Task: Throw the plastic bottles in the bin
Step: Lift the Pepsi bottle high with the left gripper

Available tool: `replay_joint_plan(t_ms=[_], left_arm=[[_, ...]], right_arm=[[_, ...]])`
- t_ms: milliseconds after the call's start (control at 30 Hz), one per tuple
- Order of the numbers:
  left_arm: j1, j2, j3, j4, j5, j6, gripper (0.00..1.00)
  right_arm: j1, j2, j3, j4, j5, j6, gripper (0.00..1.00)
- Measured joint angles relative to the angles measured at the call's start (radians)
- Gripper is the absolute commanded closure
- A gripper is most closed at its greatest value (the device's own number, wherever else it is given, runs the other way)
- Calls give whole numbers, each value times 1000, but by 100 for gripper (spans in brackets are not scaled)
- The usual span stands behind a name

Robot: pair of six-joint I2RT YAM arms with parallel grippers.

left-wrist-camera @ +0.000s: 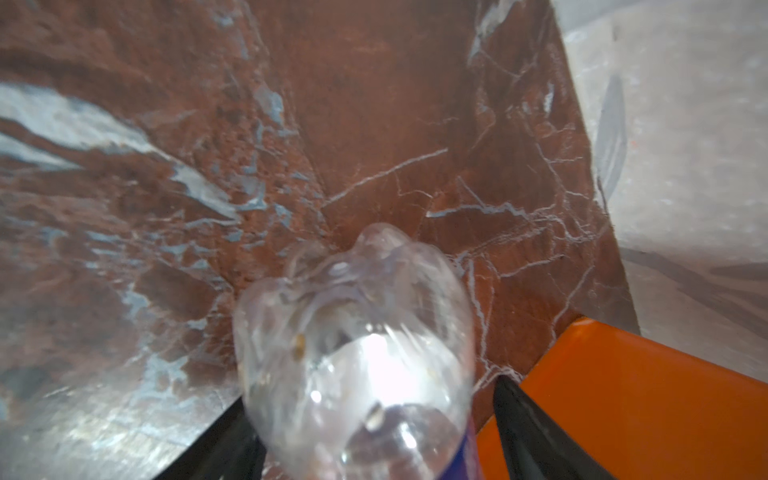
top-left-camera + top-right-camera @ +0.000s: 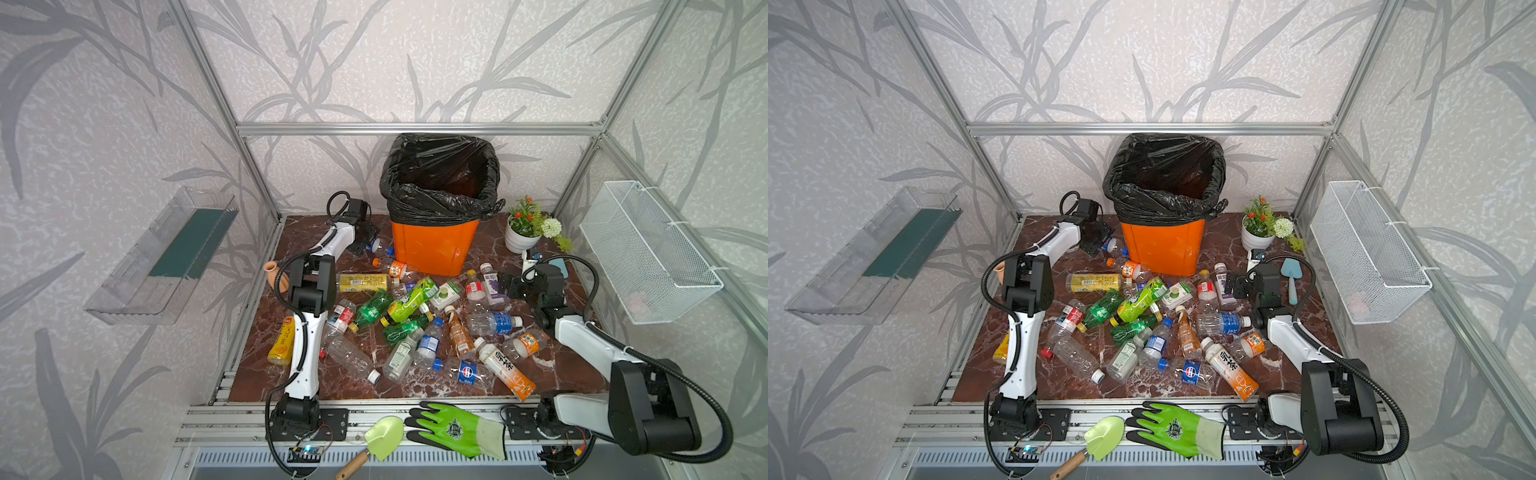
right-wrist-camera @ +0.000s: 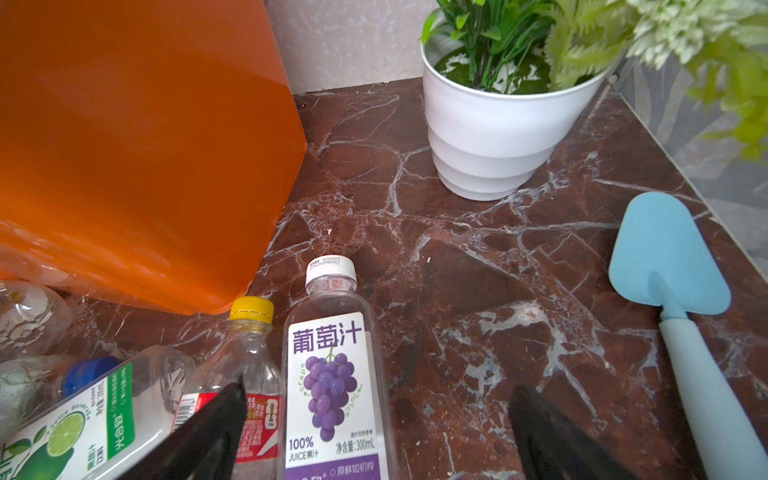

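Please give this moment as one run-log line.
left tool: open around clear bottle beside bin | right tool: open near grape juice bottle | many bottles on table

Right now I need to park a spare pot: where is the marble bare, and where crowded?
Bare: the patch between the bin and the white flower pot, reaching to the grape juice bottle and the blue trowel; also the near-left corner beside the yellow bottle. Crowded: the middle, where bottles lie heaped in front of the bin.
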Motion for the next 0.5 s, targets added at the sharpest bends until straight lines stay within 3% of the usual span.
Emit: replay_joint_plan(t_ms=[167,500], left_arm=[[0,40,60,-31,0,-15,24],[1,47,63,-21,2,-63,48]], right_arm=[[0,-1,-1,-6,16,-11,1],[0,-21,-8,-8,26,-14,1]])
